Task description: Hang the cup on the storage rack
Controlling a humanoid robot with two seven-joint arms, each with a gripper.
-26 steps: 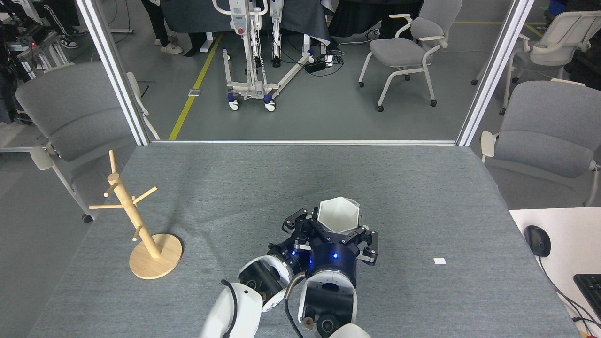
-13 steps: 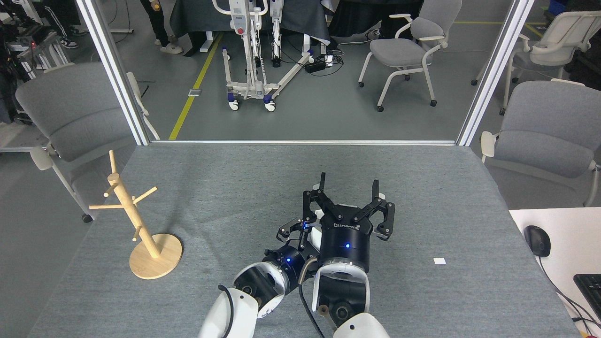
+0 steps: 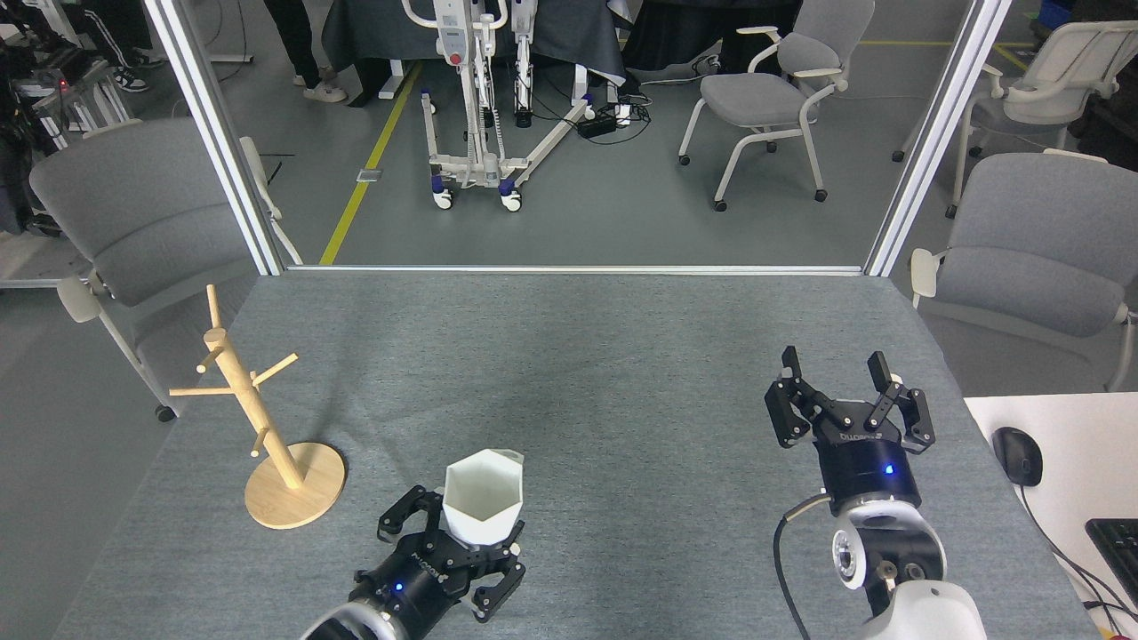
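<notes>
A grey felt table [image 3: 622,356] fills the foreground, framed by two slanted white posts [image 3: 213,133]. Grey chairs [image 3: 133,213] stand at both sides and further back. The floor [image 3: 622,222] is grey with a yellow line [image 3: 369,164]. A white wheeled stand [image 3: 476,107] stands beyond, cables beside it.
</notes>
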